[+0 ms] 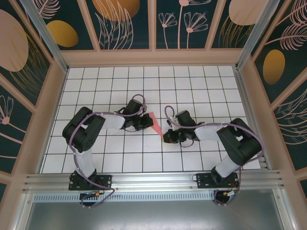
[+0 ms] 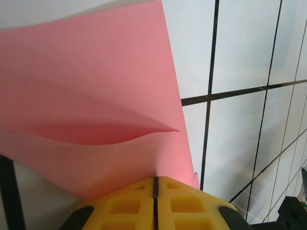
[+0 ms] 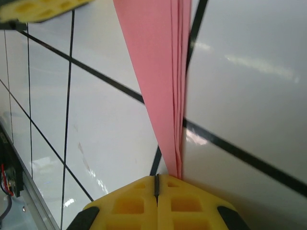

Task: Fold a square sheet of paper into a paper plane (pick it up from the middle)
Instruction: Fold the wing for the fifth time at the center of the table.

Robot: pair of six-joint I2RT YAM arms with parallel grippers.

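Yellow fingertips sit closest to each wrist camera, pressed together along a thin dark seam. Left gripper (image 2: 155, 187) is clamped on the lower edge of the pink paper (image 2: 91, 86). The paper spreads away from it as a broad folded panel, with a soft curved ridge where one layer lifts off another. Right gripper (image 3: 157, 184) is shut beside the tip of the paper, seen there edge-on as a narrow tapering strip of several stacked layers.

From above, the paper is a small pointed sliver between the two grippers near the middle of the white gridded worktop (image 1: 201, 86). Its tip aims toward the near edge and the right gripper. Whether it touches the worktop or hangs just over it, I cannot tell. Two black arms (image 1: 84, 129) reach inward from their bases at the near edge, one left and one right.

Judged from this, the paper is very light, thin and limp. It bows and gapes between layers rather than lying flat, and it would probably crease or tear under a hard pull. The layers may slide on each other. A grip should therefore pinch through all of them close to a fold line, where the stack is likely stiffest, not on a loose single edge. Pulling the paper taut risks ripping it, while slack would let it sag.
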